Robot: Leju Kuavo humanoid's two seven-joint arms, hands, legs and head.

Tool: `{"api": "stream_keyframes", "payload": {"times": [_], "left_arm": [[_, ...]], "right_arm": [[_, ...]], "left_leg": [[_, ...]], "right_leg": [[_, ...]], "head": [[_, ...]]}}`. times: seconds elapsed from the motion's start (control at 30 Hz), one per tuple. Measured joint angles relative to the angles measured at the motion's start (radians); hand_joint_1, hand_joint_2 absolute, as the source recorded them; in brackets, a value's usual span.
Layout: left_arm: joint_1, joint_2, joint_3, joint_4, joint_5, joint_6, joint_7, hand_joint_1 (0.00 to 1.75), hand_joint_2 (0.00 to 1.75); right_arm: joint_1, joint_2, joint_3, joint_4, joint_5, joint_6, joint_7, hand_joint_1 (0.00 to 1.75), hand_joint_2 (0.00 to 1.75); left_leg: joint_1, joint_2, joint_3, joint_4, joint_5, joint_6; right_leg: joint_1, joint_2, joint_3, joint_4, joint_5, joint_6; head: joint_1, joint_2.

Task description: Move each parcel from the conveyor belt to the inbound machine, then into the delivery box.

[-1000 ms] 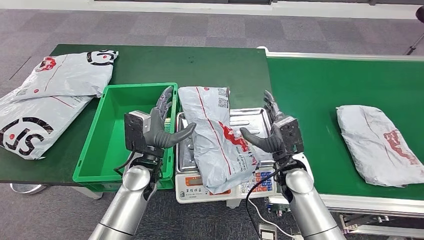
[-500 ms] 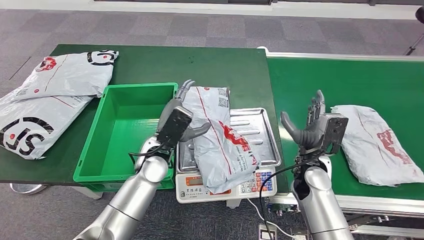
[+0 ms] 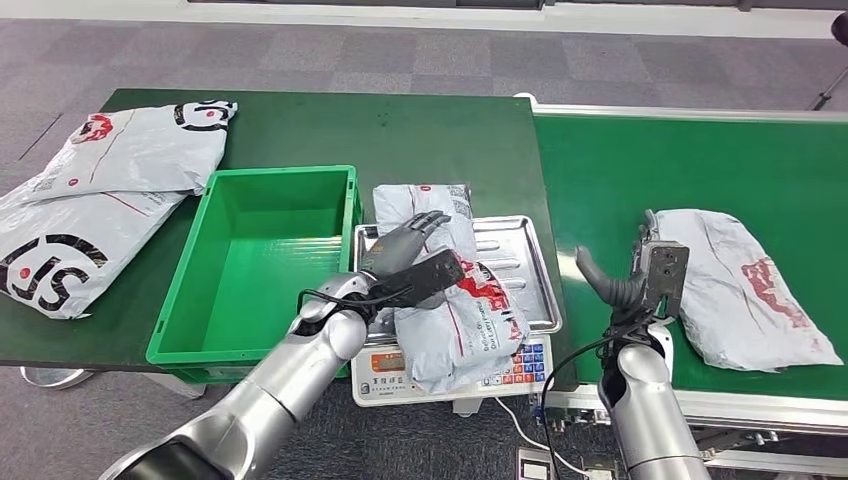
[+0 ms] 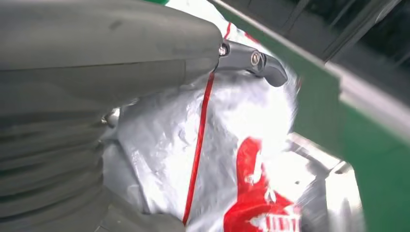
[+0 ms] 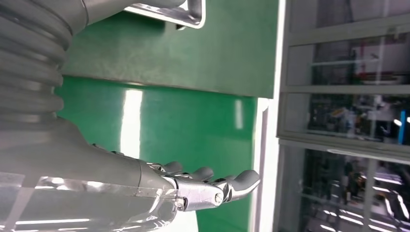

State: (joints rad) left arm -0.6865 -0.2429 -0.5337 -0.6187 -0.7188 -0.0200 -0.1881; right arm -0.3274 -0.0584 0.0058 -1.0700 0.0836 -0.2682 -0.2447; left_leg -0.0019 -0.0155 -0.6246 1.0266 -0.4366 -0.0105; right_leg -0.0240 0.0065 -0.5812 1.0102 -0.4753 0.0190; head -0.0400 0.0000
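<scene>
Scale tray: parcel lengthwise, front-to-back.

A parcel lies on the scale tray, with the left hand resting on top of it. The bin sits just left of the scale on the desk. Two more parcels lie at the desk's left end. On the conveyor belt to the right lies another parcel, the right hand just beside its left edge.
</scene>
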Motion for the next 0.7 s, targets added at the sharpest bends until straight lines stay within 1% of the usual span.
{"api": "stream_keyframes", "payload": {"times": [0.1, 0.23, 0.3, 0.33, 0.43, 0.47, 0.53, 0.7], "left_arm": [[-0.033, -0.006, -0.042, 0.067, -0.053, -0.061, 0.013, 0.0, 1.75], [-0.061, -0.012, -0.074, 0.12, -0.067, -0.081, 0.017, 0.0, 1.75], [-0.076, -0.014, -0.09, 0.14, -0.093, -0.111, 0.018, 0.0, 1.75], [-0.087, -0.014, -0.103, 0.15, -0.115, -0.137, 0.015, 0.32, 1.75], [-0.123, -0.015, -0.168, 0.18, -0.192, -0.234, -0.016, 1.63, 1.75], [-0.134, -0.015, -0.191, 0.188, -0.213, -0.261, -0.029, 1.75, 1.75], [-0.15, -0.015, -0.23, 0.2, -0.235, -0.29, -0.051, 1.75, 1.75], [-0.172, -0.013, -0.268, 0.215, -0.232, -0.281, -0.077, 1.75, 1.75]], "right_arm": [[-0.011, 0.0, -0.008, 0.024, 0.008, 0.013, 0.003, 0.0, 1.75], [-0.019, 0.0, -0.013, 0.047, 0.011, 0.017, 0.006, 0.0, 1.75], [-0.023, 0.0, -0.014, 0.056, 0.015, 0.021, 0.006, 0.0, 1.75], [-0.026, 0.0, -0.014, 0.063, 0.018, 0.024, 0.007, 0.0, 1.75], [-0.047, 0.0, -0.015, 0.089, 0.03, 0.037, 0.003, 0.0, 1.75], [-0.057, 0.0, -0.016, 0.099, 0.033, 0.041, -0.001, 0.0, 1.75], [-0.075, 0.0, -0.016, 0.12, 0.039, 0.047, -0.008, 0.0, 1.75], [-0.101, 0.0, -0.016, 0.158, 0.042, 0.057, -0.019, 0.0, 1.75]], "left_leg": [[0.0, -0.001, 0.0, 0.0, 0.0, 0.0], [0.0, -0.002, 0.0, 0.0, 0.0, 0.0], [0.0, -0.002, 0.001, 0.0, 0.0, 0.0], [0.0, -0.002, 0.001, 0.0, 0.0, 0.0], [0.0, -0.003, 0.003, 0.0, 0.0, 0.0], [0.0, -0.003, 0.005, 0.0, 0.0, 0.0], [0.0, -0.003, 0.007, 0.0, 0.0, 0.0], [0.0, -0.003, 0.009, 0.0, 0.0, 0.001]], "right_leg": [[0.0, -0.001, 0.001, 0.0, 0.0, 0.0], [0.0, -0.002, 0.001, 0.0, 0.0, 0.0], [0.0, -0.002, 0.002, 0.0, 0.0, 0.0], [0.0, -0.002, 0.002, 0.0, 0.0, 0.0], [0.0, -0.002, 0.005, 0.0, 0.0, 0.0], [0.0, -0.002, 0.007, 0.0, 0.0, 0.0], [0.0, -0.002, 0.009, 0.0, 0.0, 0.0], [0.0, -0.003, 0.011, 0.0, 0.0, 0.0]], "head": [[0.0, 0.0], [0.0, 0.0], [0.0, 0.0], [0.0, 0.0], [0.0, 0.0], [0.0, 0.0], [0.0, 0.0], [0.0, 0.0]]}}
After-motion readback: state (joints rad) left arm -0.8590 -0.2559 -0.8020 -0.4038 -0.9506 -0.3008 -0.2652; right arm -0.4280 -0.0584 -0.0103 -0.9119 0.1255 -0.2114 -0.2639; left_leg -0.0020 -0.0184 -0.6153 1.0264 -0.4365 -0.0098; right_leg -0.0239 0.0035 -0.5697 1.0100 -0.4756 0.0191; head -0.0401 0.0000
